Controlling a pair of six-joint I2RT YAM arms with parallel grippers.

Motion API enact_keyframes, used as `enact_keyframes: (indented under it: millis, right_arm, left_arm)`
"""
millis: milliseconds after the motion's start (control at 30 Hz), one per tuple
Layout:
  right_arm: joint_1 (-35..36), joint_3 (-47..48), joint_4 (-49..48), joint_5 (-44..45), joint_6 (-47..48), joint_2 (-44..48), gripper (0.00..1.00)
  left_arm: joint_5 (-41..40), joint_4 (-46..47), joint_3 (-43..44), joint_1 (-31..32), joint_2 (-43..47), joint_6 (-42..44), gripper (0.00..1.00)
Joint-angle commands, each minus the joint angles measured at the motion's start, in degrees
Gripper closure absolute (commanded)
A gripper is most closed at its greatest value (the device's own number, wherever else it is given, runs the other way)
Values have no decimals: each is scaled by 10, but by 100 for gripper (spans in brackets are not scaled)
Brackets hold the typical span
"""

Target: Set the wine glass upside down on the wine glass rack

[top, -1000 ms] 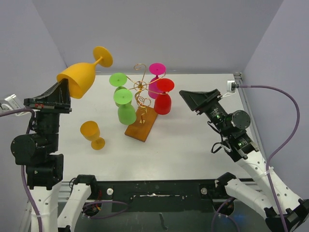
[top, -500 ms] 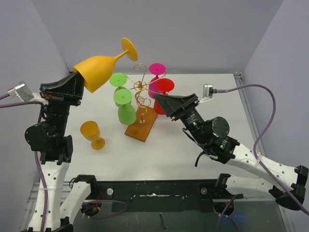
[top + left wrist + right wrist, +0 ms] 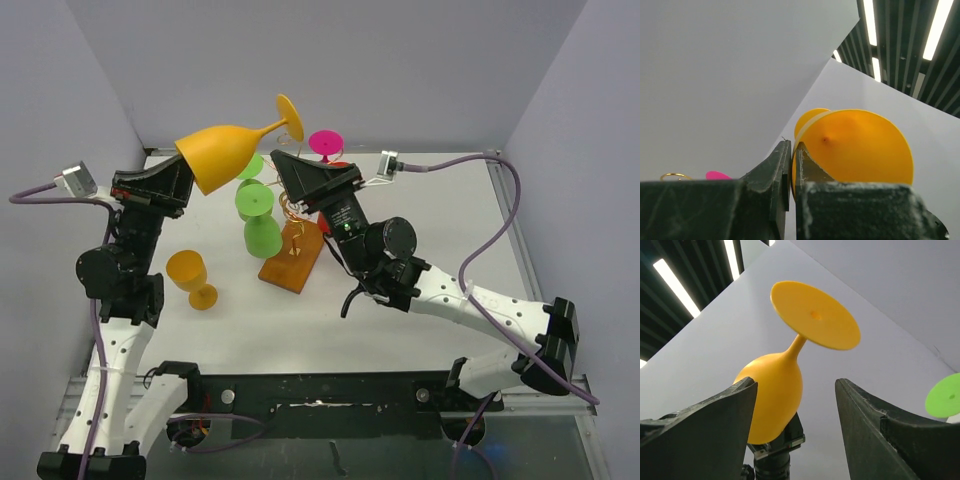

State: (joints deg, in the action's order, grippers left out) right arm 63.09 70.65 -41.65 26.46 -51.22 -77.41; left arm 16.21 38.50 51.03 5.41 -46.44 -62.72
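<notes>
My left gripper (image 3: 186, 181) is shut on the rim of an orange wine glass (image 3: 228, 151) and holds it high, tilted, with its foot (image 3: 290, 117) pointing up and right over the rack. In the left wrist view the fingers (image 3: 780, 165) pinch the rim of this glass (image 3: 855, 145). My right gripper (image 3: 284, 163) is open just below the stem; in its wrist view the glass (image 3: 777, 390) stands between the spread jaws of this gripper (image 3: 796, 382). The gold wire wine glass rack (image 3: 291, 207) stands on its wooden base (image 3: 292, 260), partly hidden by the right arm.
Two green glasses (image 3: 260, 218) and a magenta one (image 3: 325, 142) hang upside down on the rack. A second orange glass (image 3: 192, 277) stands upright on the table, left of the base. Grey walls close the table at the left, back and right.
My left arm has swung the orange glass to the right, over the rack. My right arm has moved left and up, open, from the right side to under the glass's stem.
</notes>
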Motion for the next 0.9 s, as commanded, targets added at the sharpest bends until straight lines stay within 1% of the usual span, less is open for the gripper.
enact_keyframes:
  millis: [0,167,267,367,467,633,767,800,833,867]
  right_arm:
    - [3,58,-43,23,-20,-23,38]
    - [3,77,-48,5,-73,-49,47]
    - [3,80,-54,5,-90,-56,50]
    - [2,77,-77,1,-89,-60,52]
    - [2,78,-79,0,-94,-63,53]
    - [1,79,-80,0,-101,-67,60]
    - [2,72,-87,6,-101,-65,71]
    - [2,68,-91,8,-99,-63,77]
    - [1,65,-94,8,-94,-61,88]
    - [2,63,-93,8,-89,-59,94]
  left_arm:
    - [18,68,-5,10,20,-18,100]
    - [29,74,-13,15,29,-21,100]
    - [34,75,-21,15,35,-21,100]
    - [36,76,-29,16,41,-22,100]
    - [38,76,-36,16,45,-24,100]
    - [56,79,-42,16,49,-30,100]
    - [64,78,-46,16,56,-32,100]
    - [66,77,-46,16,58,-33,100]
    - [68,75,-47,16,60,-33,100]
    - [67,71,-46,16,64,-33,100]
